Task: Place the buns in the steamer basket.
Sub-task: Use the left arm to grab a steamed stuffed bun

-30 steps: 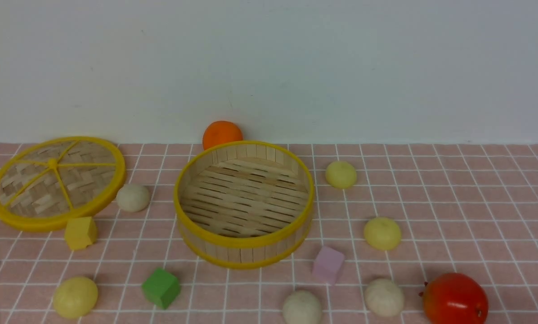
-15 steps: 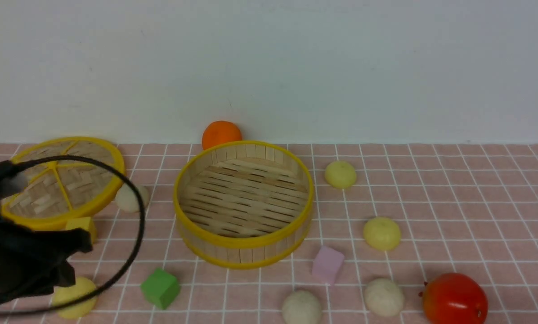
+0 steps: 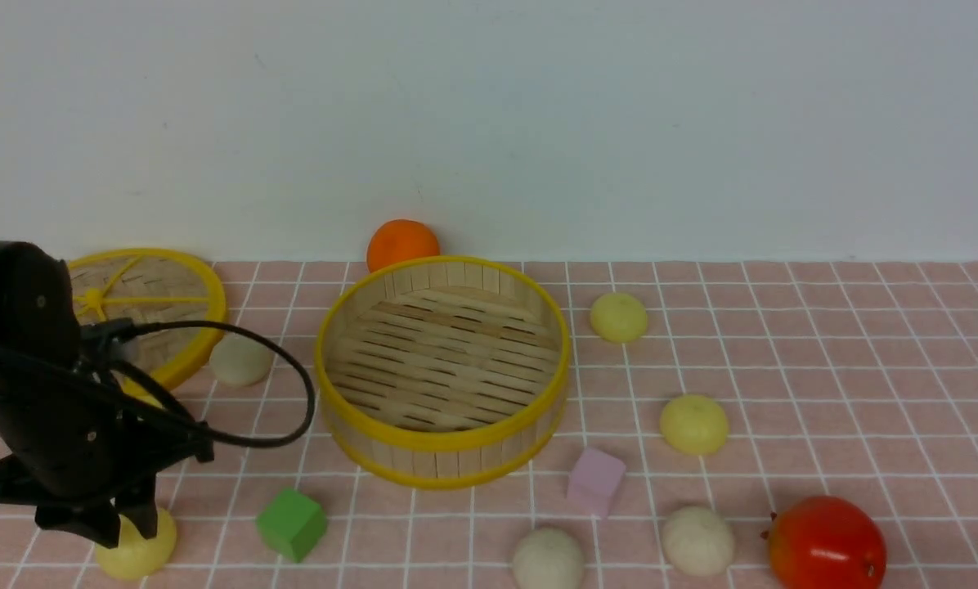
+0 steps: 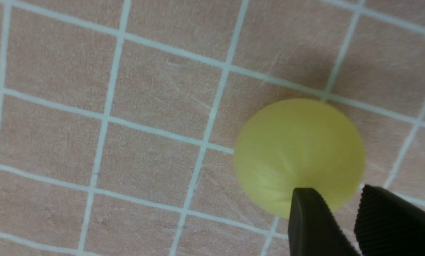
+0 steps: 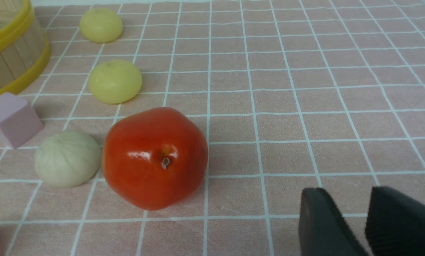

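Observation:
The steamer basket [image 3: 444,470] stands mid-table with nothing in it. Six buns lie on the cloth around it: pale yellow ones [image 3: 139,555] [image 3: 619,317] [image 3: 693,424] and off-white ones [image 3: 240,360] [image 3: 548,559] [image 3: 697,540]. My left gripper [image 3: 125,530] hangs just over the near-left yellow bun [image 4: 297,149]; its jaws [image 4: 338,190] stand slightly apart at the bun's edge, holding nothing. My right gripper [image 5: 349,192] shows only in its wrist view, open over bare cloth, to the right of the red fruit [image 5: 155,156] and an off-white bun [image 5: 67,158].
The flat woven lid [image 3: 162,298] lies far left, partly behind my left arm and its cable. An orange ball [image 3: 402,243] sits behind the basket. A green cube [image 3: 291,523], a pink cube [image 3: 596,481] and the red fruit [image 3: 827,544] lie near the front.
My left arm has swung in from the left edge and now stands over the near-left yellow bun, covering the yellow cube and part of the lid. Nothing else moved.

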